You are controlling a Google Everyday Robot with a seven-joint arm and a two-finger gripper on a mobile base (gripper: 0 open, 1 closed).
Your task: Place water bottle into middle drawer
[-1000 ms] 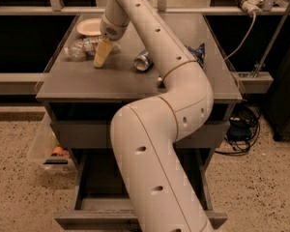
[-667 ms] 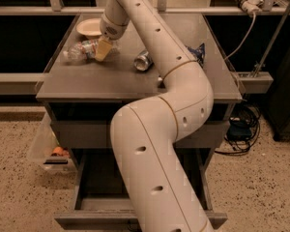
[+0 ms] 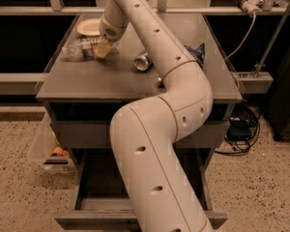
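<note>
Claw [image 3: 103,49] has edged up against the water bottle [image 3: 80,50] lying on the table [image 3: 111,83]; grip cannot be told.

The water bottle [image 3: 79,49] lies on its side at the rear left of the table [image 3: 87,83], with the gripper [image 3: 104,49] at its right end. A plate [image 3: 88,27] sits behind them and a can [image 3: 143,61] lies to their right. Below, the middle drawer [image 3: 84,217] stands pulled out forward.
</note>
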